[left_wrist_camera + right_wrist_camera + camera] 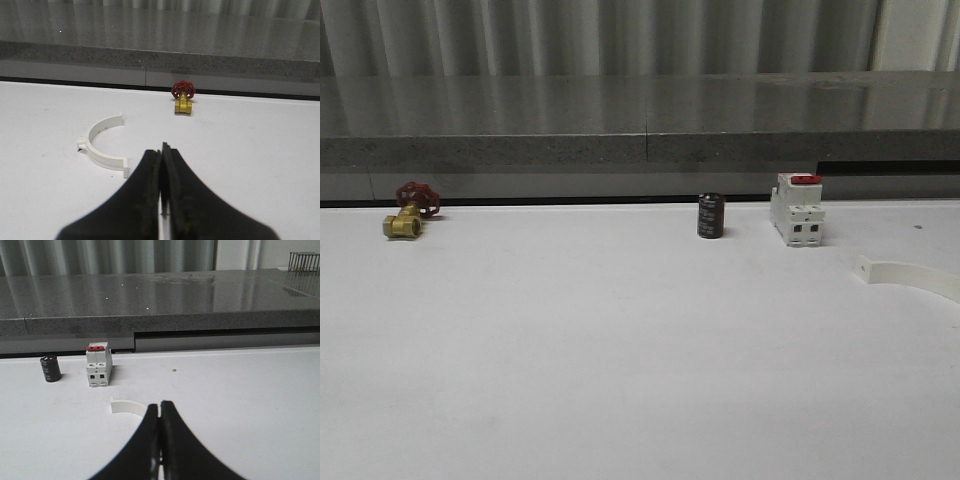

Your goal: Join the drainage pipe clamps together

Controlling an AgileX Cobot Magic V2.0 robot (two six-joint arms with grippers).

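- The white bench (pixel 620 350) carries a brass gate valve (pixel 408 214) with a red handwheel at its far left, standing near the back edge.
- A small black cylindrical capacitor (pixel 711 216) stands upright near the back edge, right of centre.
- Just to its right, apart from it, stands a white circuit breaker (pixel 796 210) with a red switch on top.
- One white drainage pipe clamp half (pixel 912 276) lies flat on the bench at the right edge of the front view, nearer than the breaker and well apart from it; its flat end tab points left and the arc runs out of frame.
- In the right wrist view the same clamp half (pixel 126 405) lies beyond the right hand (pixel 160 412), partly hidden behind the black fingertips; whether they touch it cannot be told.
- The right hand is clenched, its two fingers pressed together with nothing between them.
- In the left wrist view the second clamp half (pixel 102 145) lies flat on the bench, its open side facing the valve (pixel 183 98), which stands well beyond it.
- The left hand (pixel 161 157) is also clenched and empty, its fingertips well clear of that half's near end tab.
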